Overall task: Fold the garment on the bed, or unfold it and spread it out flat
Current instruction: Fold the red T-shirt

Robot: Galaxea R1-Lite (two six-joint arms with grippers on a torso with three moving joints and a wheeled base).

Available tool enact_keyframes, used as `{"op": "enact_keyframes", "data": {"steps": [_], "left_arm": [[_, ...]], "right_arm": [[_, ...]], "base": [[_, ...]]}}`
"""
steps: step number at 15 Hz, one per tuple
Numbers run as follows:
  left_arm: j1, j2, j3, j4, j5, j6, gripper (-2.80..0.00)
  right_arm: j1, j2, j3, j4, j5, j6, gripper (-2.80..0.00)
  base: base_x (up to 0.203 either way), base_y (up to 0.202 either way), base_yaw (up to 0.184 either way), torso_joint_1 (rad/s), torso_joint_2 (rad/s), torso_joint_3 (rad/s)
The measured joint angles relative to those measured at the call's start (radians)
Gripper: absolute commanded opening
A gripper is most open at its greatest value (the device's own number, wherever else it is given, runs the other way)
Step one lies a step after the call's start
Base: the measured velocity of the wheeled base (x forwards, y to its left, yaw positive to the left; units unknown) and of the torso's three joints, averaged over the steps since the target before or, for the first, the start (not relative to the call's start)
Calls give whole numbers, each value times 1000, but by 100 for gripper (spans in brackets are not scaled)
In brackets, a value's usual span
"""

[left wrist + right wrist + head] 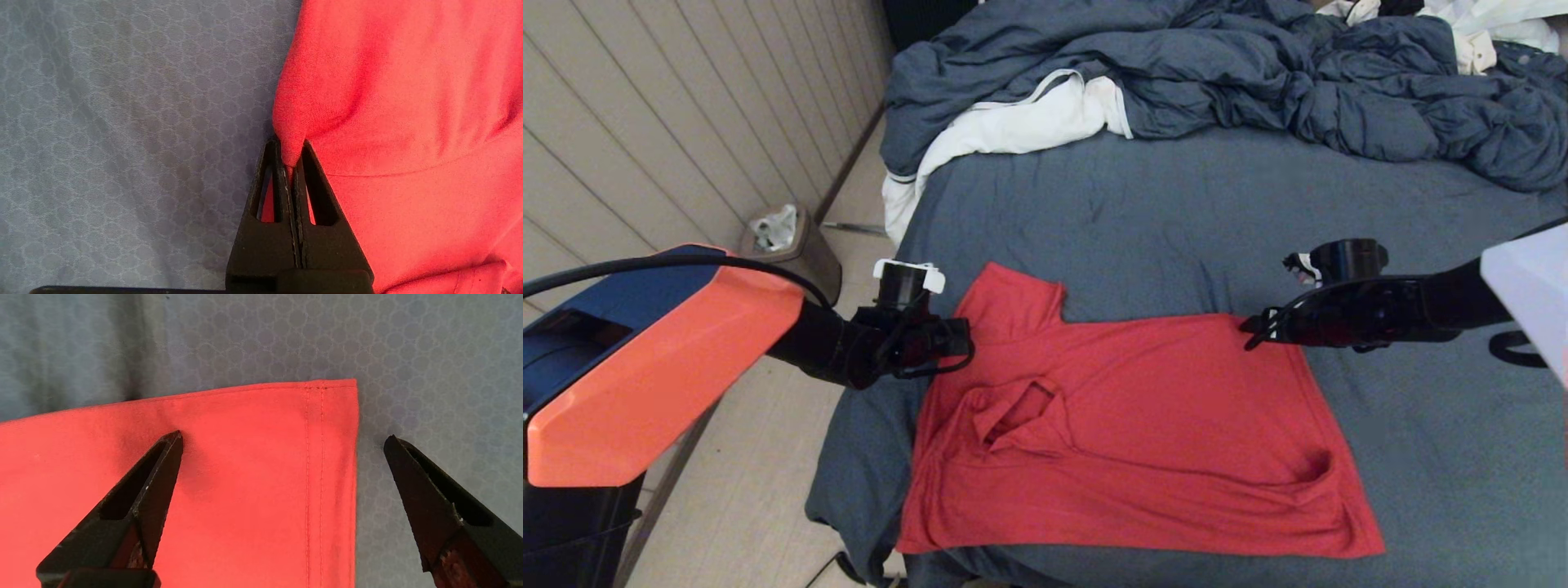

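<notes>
A: Head view: red short-sleeved T-shirt (1143, 425) lies plain side up on the slate-blue sheeted bed (1176, 204), near its front edge. Left gripper (960, 343) at the shirt's left edge, below the sleeve.

B: Jaws?

A: Pressed together, pinching a small fold of red cloth (290, 151). Right gripper (1250, 331) over the far right hem corner, jaws spread wide, one finger (163, 457) above cloth, the other above sheet.

B: Room?

A: Bare sheet beyond the shirt, up to the rumpled blue duvet (1258, 73) and white cloth (1029, 122). No writing readable.
</notes>
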Motion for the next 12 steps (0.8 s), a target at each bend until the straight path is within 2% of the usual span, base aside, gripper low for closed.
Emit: {"op": "enact_keyframes", "data": {"steps": [1,2,12], "left_arm": [[0,0,0,0,-1,0,-280],[0,0,0,0,-1,0,-280],[-1,4,-41,10,0,4,-280]], "right_arm": [[0,5,-6,0,-6,0,0],[0,9,-10,0,-10,0,-280],[4,24,-30,-7,-36,6,-280]], "base": [[0,0,0,0,0,0],[0,0,0,0,0,0],[0,0,0,0,0,0]]}}
